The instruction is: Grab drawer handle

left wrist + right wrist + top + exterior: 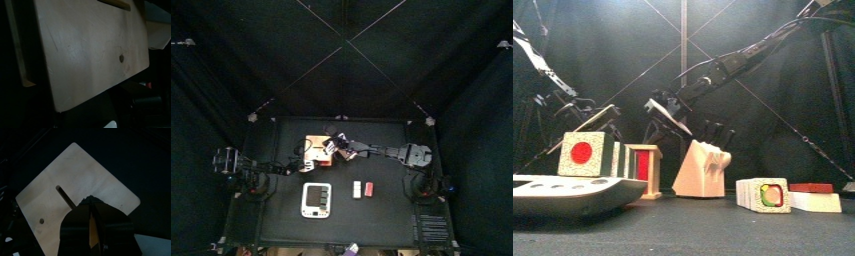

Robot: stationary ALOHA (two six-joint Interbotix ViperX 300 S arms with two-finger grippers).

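Note:
The drawer (319,148) is a small box with a tan-orange top, standing at the table's back middle. In the front view it (587,153) shows a red side and a tan frame. My right gripper (337,143) reaches in from the right and hovers over the drawer's right part. In the right wrist view the right gripper (90,203) has its jaws together, just beside a thin dark slot (65,196) in the tan surface (80,173). My left gripper (299,157) is at the drawer's left side; its wrist view is filled by the tan surface (87,50).
A flat white tray with a row of toy sushi blocks lies at the front. A small red-and-white block (358,189) and a red piece (370,187) lie to its right. A tan wedge-shaped block (700,168) stands right of the drawer.

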